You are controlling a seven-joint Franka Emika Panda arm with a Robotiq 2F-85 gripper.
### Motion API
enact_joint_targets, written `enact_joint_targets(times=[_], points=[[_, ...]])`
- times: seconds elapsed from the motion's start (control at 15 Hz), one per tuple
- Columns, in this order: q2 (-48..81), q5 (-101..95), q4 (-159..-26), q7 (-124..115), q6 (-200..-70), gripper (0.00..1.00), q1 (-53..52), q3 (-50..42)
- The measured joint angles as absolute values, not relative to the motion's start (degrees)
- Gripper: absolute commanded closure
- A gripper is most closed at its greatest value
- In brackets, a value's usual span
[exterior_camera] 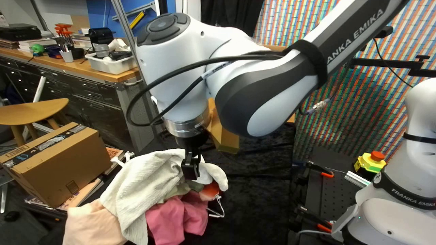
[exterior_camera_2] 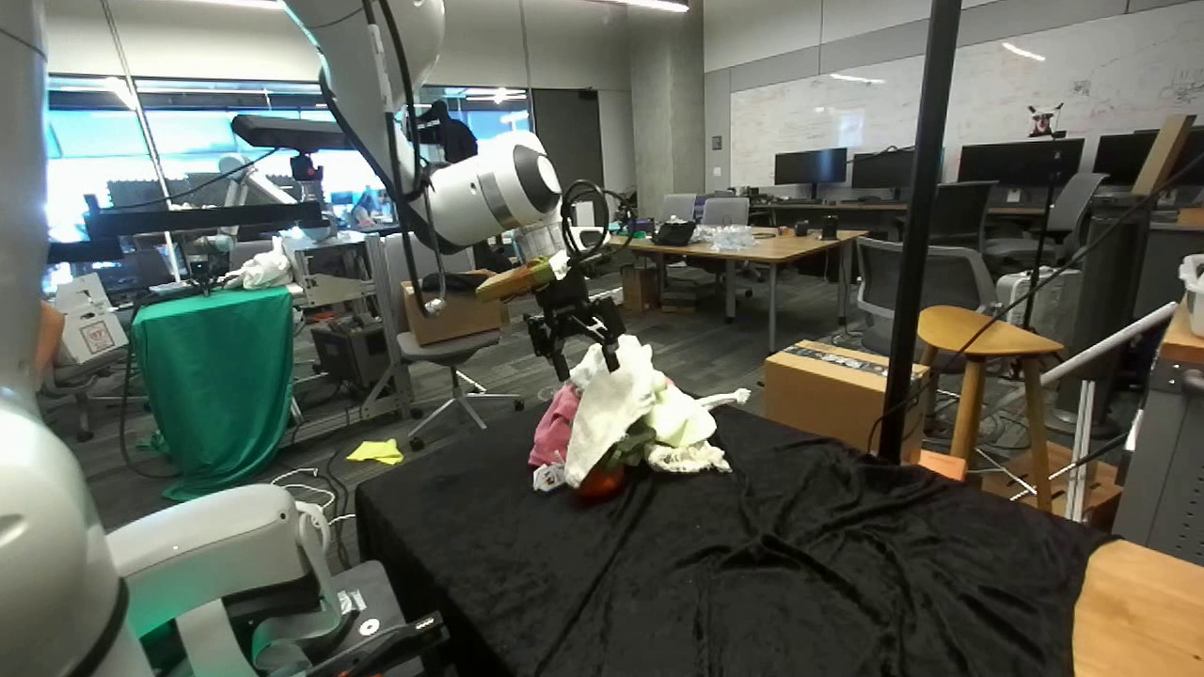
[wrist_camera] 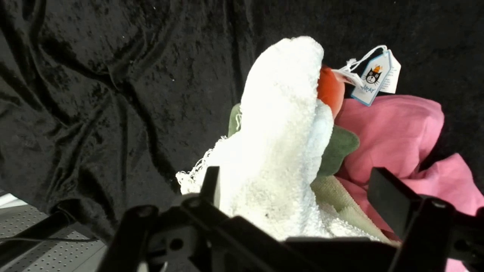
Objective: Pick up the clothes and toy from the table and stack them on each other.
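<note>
On the black-covered table (exterior_camera_2: 800,583) the clothes lie heaped together. A white-cream garment (exterior_camera: 150,183) drapes over the top, with a pink one (exterior_camera: 177,217) and a peach one (exterior_camera: 92,224) lower down. In the wrist view a yellow-green cloth (wrist_camera: 340,200) shows beneath the white. The red toy (wrist_camera: 331,90) is mostly covered by white fabric, and its paper tag (wrist_camera: 372,77) sticks out. A green flap (wrist_camera: 338,149) pokes out nearby; its owner I cannot tell. My gripper (exterior_camera_2: 586,365) points down at the heap's top, fingers wide apart around loose white cloth (wrist_camera: 272,162), gripping nothing.
A cardboard box (exterior_camera: 58,163) stands beyond the table, near a wooden stool (exterior_camera_2: 988,329). A dark upright pole (exterior_camera_2: 917,235) rises by the table edge. At the robot's side are a white base (exterior_camera: 391,204) and a yellow-red stop button (exterior_camera: 370,163).
</note>
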State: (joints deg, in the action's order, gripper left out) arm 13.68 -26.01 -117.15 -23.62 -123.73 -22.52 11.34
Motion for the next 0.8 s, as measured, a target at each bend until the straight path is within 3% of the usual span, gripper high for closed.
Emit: enact_joint_targets(times=[0.8], points=[[-17.1,-11.1,-136.4,-21.5,-113.1,0.00,-17.8,12.2]])
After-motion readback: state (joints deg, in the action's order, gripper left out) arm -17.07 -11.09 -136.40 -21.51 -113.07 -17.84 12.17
